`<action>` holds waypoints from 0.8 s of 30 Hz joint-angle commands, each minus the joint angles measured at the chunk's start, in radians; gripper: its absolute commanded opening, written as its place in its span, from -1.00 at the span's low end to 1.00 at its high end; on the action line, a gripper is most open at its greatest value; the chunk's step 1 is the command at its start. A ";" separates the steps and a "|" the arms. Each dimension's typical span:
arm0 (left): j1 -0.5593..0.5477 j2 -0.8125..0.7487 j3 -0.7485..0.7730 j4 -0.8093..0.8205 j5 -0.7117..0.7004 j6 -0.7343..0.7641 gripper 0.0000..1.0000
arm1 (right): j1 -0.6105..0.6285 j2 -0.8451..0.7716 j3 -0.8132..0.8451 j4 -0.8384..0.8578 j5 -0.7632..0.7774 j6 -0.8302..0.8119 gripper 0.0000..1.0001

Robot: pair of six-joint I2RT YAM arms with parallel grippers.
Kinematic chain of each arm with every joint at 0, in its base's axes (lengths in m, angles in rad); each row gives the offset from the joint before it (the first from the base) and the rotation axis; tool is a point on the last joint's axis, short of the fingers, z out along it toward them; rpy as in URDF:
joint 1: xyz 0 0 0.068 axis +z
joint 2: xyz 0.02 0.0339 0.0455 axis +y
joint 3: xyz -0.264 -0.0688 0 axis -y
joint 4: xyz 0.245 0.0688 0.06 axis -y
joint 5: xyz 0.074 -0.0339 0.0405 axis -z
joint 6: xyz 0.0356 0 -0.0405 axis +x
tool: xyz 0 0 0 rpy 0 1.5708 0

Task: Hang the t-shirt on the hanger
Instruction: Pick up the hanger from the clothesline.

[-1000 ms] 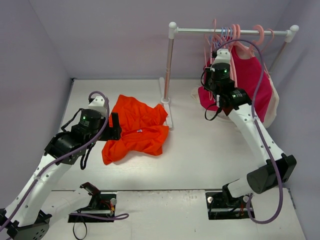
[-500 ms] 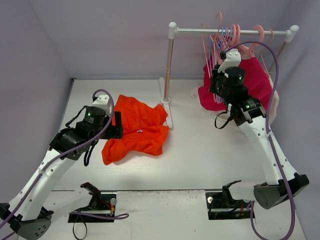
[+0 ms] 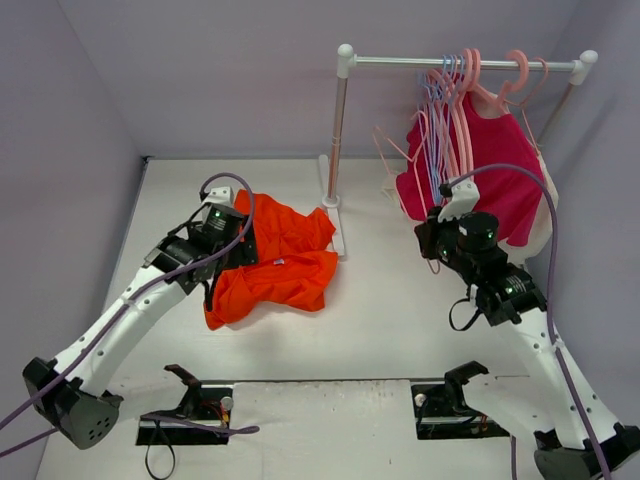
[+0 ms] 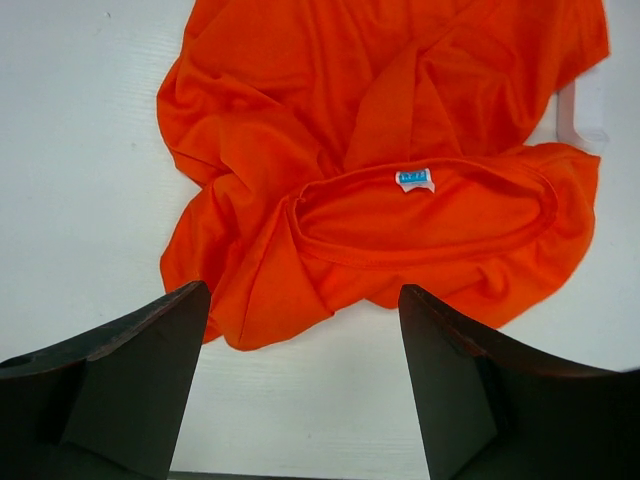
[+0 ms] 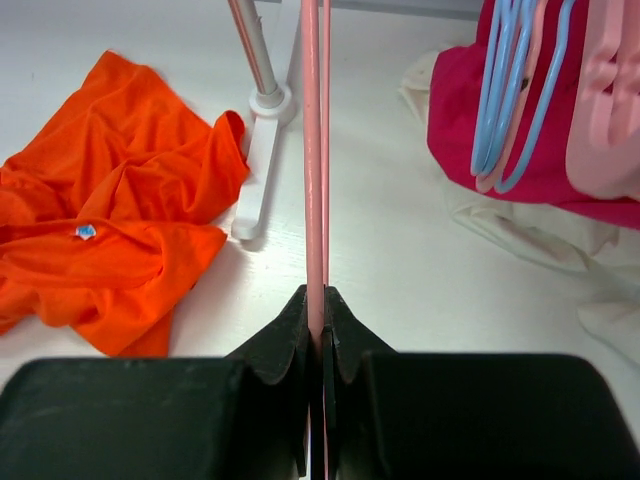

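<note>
Left gripper (image 4: 300,300): jaws spread wide, empty, above near edge of crumpled bright orange cloth t-shirt (image 4: 390,150) on white table (image 4: 80,150), centre-left of top view. Right gripper (image 5: 316,300): clamped on thin pale pink plastic hanger (image 5: 313,150). Upper right: white rail (image 3: 390,61), hanging magenta-pink shirt (image 3: 500,185).

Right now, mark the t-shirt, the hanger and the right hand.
t-shirt (image 4: 420,215): left wrist view, cloth just below the neck label.
hanger (image 5: 313,150): right wrist view, its thin pink bar.
right hand (image 5: 318,295): right wrist view, between fingertips shut on the hanger.
</note>
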 commanded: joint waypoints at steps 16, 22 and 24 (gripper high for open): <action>0.008 0.325 -0.098 0.159 -0.126 -0.213 0.27 | 0.014 -0.133 -0.136 0.073 -0.146 -0.032 -1.00; 0.016 0.365 -0.097 0.176 -0.156 -0.193 0.19 | 0.014 -0.156 -0.161 0.069 -0.164 -0.032 -1.00; 0.022 0.376 -0.093 0.179 -0.158 -0.193 0.15 | 0.014 -0.154 -0.165 0.068 -0.175 -0.033 -1.00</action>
